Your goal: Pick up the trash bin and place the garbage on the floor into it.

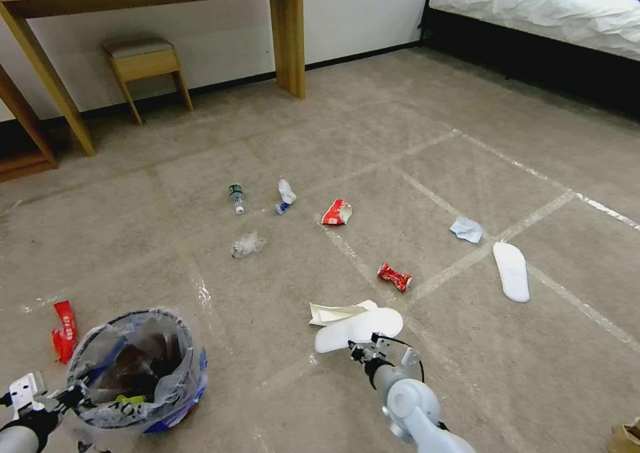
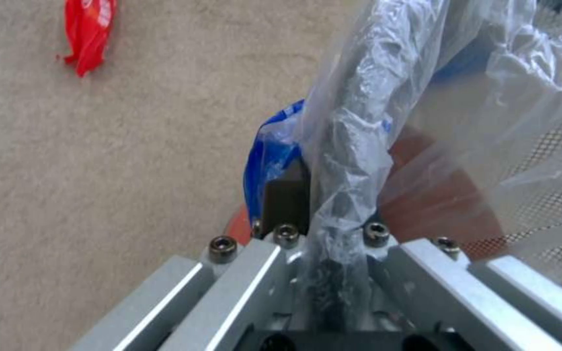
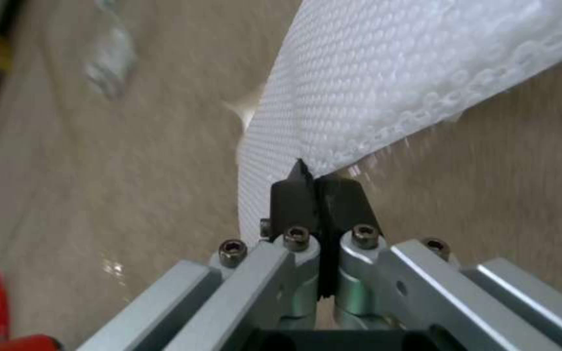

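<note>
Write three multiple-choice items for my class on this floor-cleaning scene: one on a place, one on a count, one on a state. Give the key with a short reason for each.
1. Where is the trash bin?
A. Under the wooden desk
B. At the robot's left, held at its rim by the left gripper
C. On the bed

2. How many white insoles show in the head view?
A. Two
B. Four
C. None

3. What is the state of the right gripper?
A. Wide open above bare carpet
B. Shut on a red can
C. Shut on the edge of a white insole

Key:
1 B, the left wrist view shows the fingers clamped on the bag-covered rim.
2 A, one insole at the right gripper and a second insole lying farther right on the floor.
3 C, the right wrist view shows the dark fingertips closed together on the dotted white edge.
</note>
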### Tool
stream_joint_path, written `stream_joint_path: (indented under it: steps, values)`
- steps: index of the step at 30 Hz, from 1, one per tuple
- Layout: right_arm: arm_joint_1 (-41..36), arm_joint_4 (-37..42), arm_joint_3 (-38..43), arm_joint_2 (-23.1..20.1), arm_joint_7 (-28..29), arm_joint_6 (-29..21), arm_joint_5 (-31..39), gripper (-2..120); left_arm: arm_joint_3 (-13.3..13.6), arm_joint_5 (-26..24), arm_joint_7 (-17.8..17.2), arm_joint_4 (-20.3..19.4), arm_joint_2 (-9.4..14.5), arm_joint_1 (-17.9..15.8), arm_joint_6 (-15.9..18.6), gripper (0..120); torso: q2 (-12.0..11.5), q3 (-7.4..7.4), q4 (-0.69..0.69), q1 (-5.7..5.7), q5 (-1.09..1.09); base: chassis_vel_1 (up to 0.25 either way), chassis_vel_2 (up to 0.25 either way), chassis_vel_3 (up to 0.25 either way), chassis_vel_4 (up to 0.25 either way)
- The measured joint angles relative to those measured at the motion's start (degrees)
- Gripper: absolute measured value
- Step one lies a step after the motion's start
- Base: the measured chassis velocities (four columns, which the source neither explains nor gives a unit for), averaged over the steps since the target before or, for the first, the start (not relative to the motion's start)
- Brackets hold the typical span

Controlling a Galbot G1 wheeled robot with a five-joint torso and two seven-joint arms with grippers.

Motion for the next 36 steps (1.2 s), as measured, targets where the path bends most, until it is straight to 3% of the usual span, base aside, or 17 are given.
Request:
stream_joint_path:
  steps: [10, 19, 22, 24, 30, 36]
  values:
    - [-1.8, 9.8, 2.8, -3.6, -1.7, 1.9, 0.0, 0, 1.1, -3.3, -0.8, -0.8, 2.7, -1.6, 0.6, 1, 0.0, 0.00, 0.00, 0.00, 0.00, 0.000, 0.000, 0.000, 0.000]
    - [-2.3, 18.6, 5.3, -8.9, -3.7, 4.8, -1.9, 0, 3.9, -8.5, -2.5, -0.6, 8.8, -4.9, 1.2, 1, 0.0, 0.00, 0.00, 0.00, 0.00, 0.000, 0.000, 0.000, 0.000]
    - [-1.9, 20.1, 5.6, -10.1, -3.9, 5.3, -2.3, 0, 4.5, -9.4, -2.9, -0.9, 9.5, -5.3, 1.3, 1, 0.0, 0.00, 0.00, 0.00, 0.00, 0.000, 0.000, 0.000, 0.000]
    - [-0.4, 24.8, 6.0, -14.6, -5.0, 6.6, -3.1, 0, 6.2, -11.6, -3.9, -2.0, 11.2, -5.8, 1.3, 1, 0.0, 0.00, 0.00, 0.00, 0.00, 0.000, 0.000, 0.000, 0.000]
    - [5.4, 31.5, 3.6, -21.5, -6.2, 7.1, -0.8, 0, 8.8, -13.6, -5.3, -2.7, 13.5, -6.3, 1.3, 1, 0.0, 0.00, 0.00, 0.00, -0.01, 0.000, 0.000, 0.000, 0.000]
    - [11.5, 33.2, -1.5, -25.4, -6.2, 7.4, -0.2, 0, 9.8, -14.2, -5.8, -3.0, 14.2, -6.2, 1.3, 1, 0.0, 0.00, 0.00, 0.00, 0.00, 0.000, 0.000, 0.000, 0.000]
